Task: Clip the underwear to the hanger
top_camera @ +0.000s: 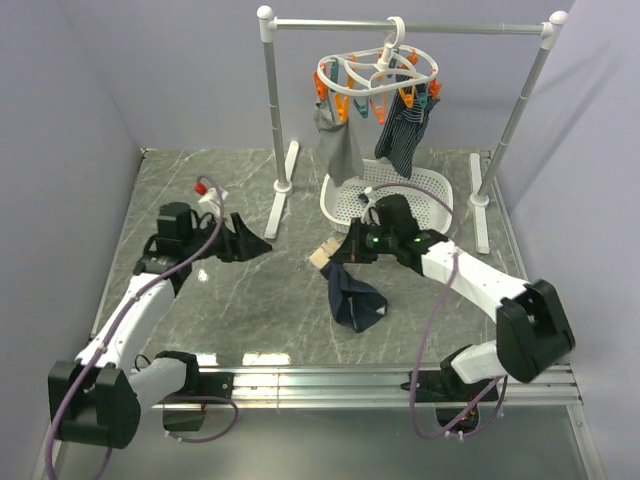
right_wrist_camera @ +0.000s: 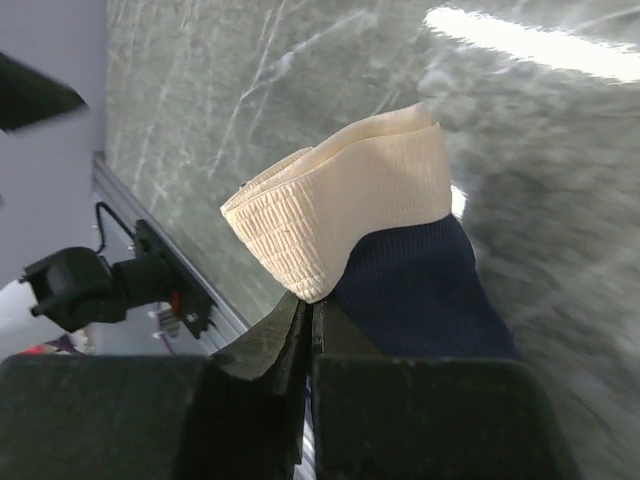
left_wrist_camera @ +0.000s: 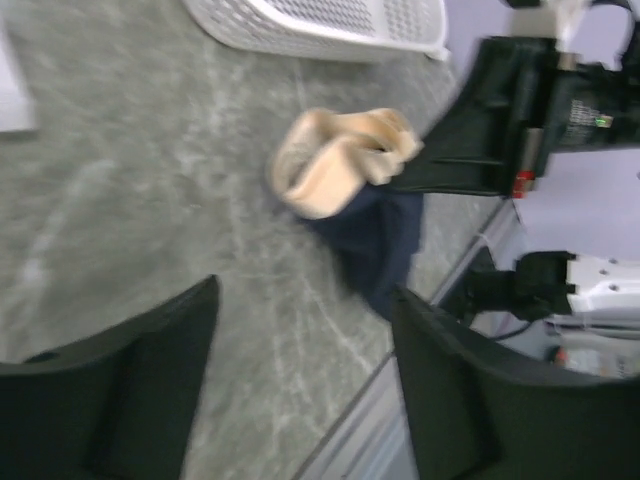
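Observation:
The underwear (top_camera: 354, 298) has a beige waistband and a dark navy body. My right gripper (top_camera: 343, 252) is shut on it at the waistband, and the navy part hangs down to the table. In the right wrist view the jaws (right_wrist_camera: 312, 305) pinch the underwear (right_wrist_camera: 345, 215) where band meets navy cloth. My left gripper (top_camera: 252, 243) stands open to the left, apart from it. In the left wrist view its open fingers (left_wrist_camera: 470, 390) frame the bunched underwear (left_wrist_camera: 340, 165) ahead. The white round hanger (top_camera: 378, 70) with orange and teal pins hangs from the rail at the back.
A grey sock (top_camera: 340, 140) and a navy pinstriped cloth (top_camera: 402, 130) hang clipped on the hanger. A white basket (top_camera: 432, 192) sits under them, behind my right gripper. The grey rail stand (top_camera: 270, 110) has feet on both sides of the basket.

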{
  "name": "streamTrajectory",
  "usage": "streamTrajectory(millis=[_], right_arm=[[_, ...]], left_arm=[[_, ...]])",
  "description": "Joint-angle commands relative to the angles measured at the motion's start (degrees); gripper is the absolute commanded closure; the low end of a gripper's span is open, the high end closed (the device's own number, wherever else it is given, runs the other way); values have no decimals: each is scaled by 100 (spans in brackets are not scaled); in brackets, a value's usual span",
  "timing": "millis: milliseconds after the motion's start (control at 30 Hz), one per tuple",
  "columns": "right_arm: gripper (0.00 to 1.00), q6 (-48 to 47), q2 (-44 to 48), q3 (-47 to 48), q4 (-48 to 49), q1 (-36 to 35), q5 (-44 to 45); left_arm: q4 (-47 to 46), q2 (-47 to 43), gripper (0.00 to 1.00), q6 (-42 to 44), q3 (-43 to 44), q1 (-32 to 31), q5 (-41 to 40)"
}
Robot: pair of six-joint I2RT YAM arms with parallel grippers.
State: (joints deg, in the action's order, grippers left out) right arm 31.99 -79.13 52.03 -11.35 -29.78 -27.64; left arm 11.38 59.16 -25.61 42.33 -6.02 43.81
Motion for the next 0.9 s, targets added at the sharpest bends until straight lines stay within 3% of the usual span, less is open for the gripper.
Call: streamTrajectory(millis=[0,67,267,533,867], right_arm=[[100,791,-427,26,1126,-177,-286],[100,800,-602,105,1346,-212,-269],[100,783,-822,307,1522,-221,-242],[100,704,-858,387,1434,-230,-303],[100,642,-797,431,1417,-292,-374]], left_arm=[[-1504,271,31,-778,-233,-652,180],[-2179,577,36,-1252,-234,-1004,66],[-3009,1711,49,-2203,-6,-1646,-109],[-3176,2337,48,-2862,136,-1788,-584],[-3265,2644,50,-3073,249,-1911,-742]])
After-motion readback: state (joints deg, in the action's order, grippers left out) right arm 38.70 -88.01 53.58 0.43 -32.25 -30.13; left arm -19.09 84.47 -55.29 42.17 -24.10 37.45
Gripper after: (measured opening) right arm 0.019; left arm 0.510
